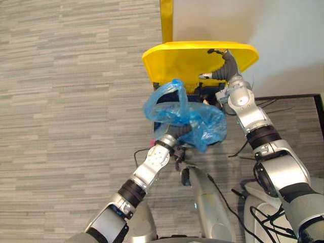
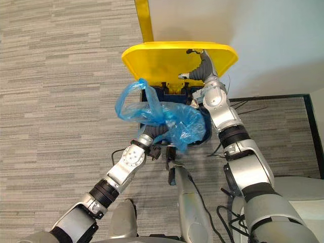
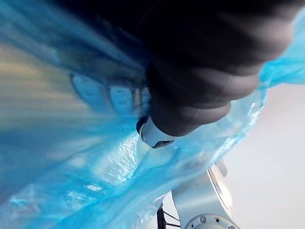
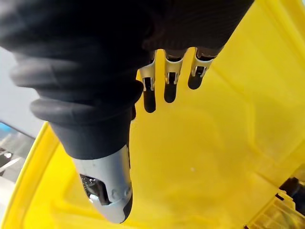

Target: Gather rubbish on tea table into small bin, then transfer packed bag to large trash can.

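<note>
Late stage here, by the look of it: the bag (image 1: 202, 124) is packed and hangs over the mouth of the trash can (image 1: 196, 94), not yet dropped in. It is thin, crinkly blue plastic, glossy, with a loop handle sticking out at 10 o'clock. The left hand (image 1: 174, 134) is buried in its folds, so I can't tell its grip. At 12 o'clock the right hand (image 1: 223, 66) props the smooth, hard yellow lid (image 1: 182, 61) with straight fingers (image 4: 164, 90).

Stereo head pair looking steeply down, sharing yellow lid (image 1: 187, 61), wrist cameras close on blue bag (image 3: 95, 181), lid
</note>
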